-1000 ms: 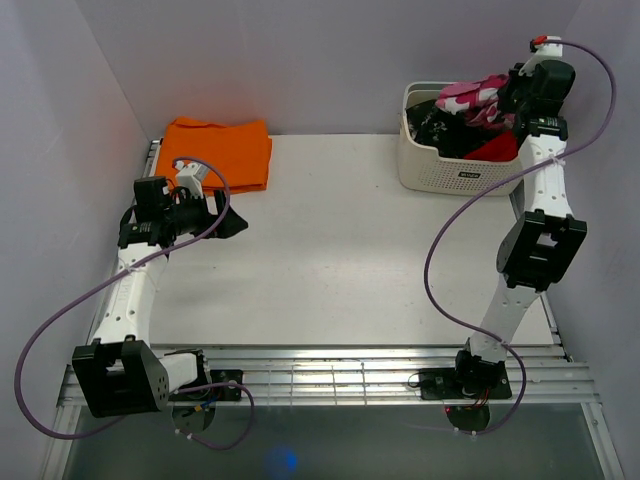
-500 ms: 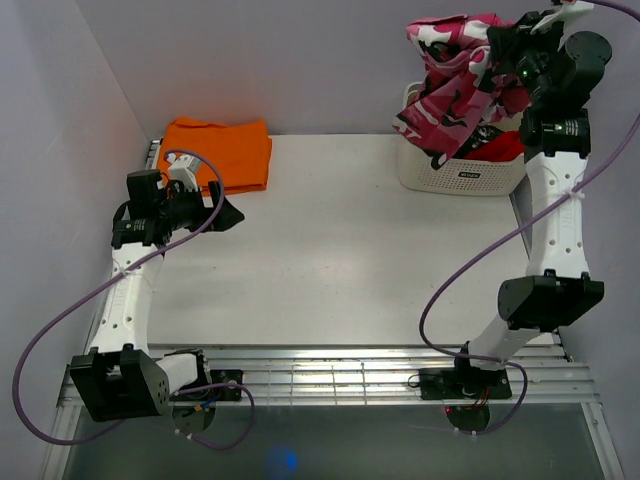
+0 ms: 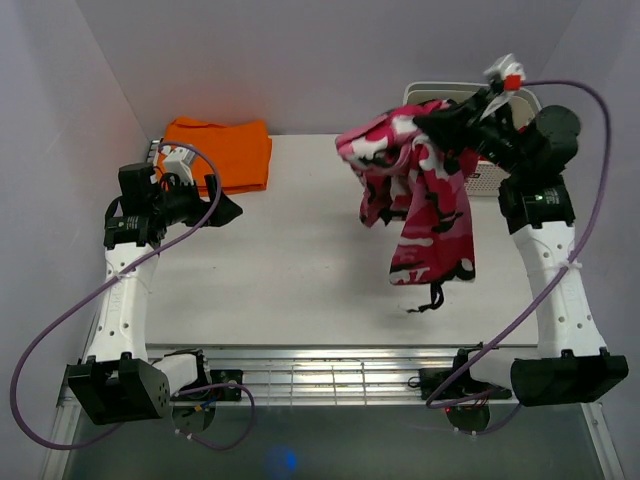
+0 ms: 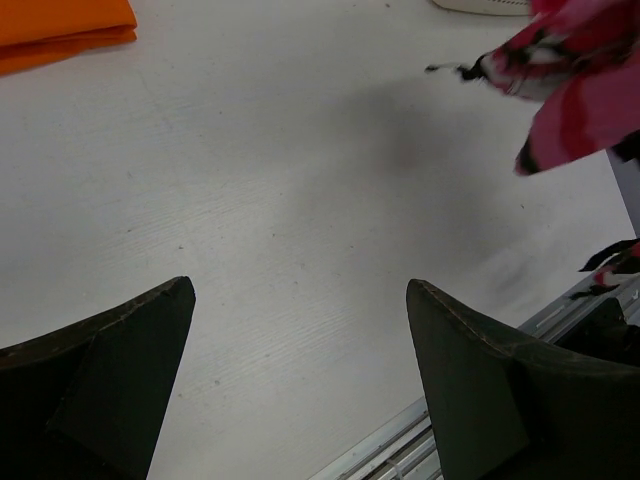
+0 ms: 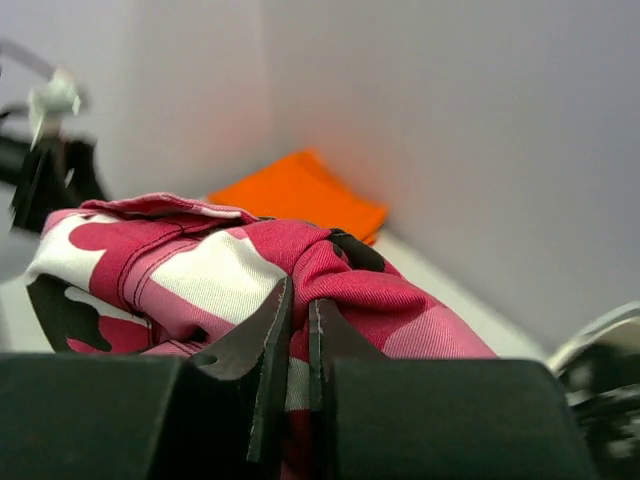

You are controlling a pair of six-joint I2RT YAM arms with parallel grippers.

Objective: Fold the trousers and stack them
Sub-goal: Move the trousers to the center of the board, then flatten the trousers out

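Note:
The pink, white and black camouflage trousers (image 3: 420, 200) hang in the air over the right part of the table, bunched at the top and trailing down with a black cord at the bottom. My right gripper (image 3: 432, 126) is shut on a fold of the trousers (image 5: 330, 275) at their top. In the left wrist view a dangling end of the trousers (image 4: 580, 90) shows at the upper right. My left gripper (image 3: 228, 212) stands wide open at the left side, above bare table, its fingers (image 4: 120, 350) holding nothing.
A folded orange cloth (image 3: 225, 150) lies at the back left of the white table (image 3: 300, 260). A white basket (image 3: 500, 170) sits at the back right, mostly hidden behind the right arm. Metal rails (image 3: 330, 375) run along the near edge.
The right arm has lifted the trousers out of the basket and swung them left and forward, over the table. The left gripper has shifted slightly and stays open.

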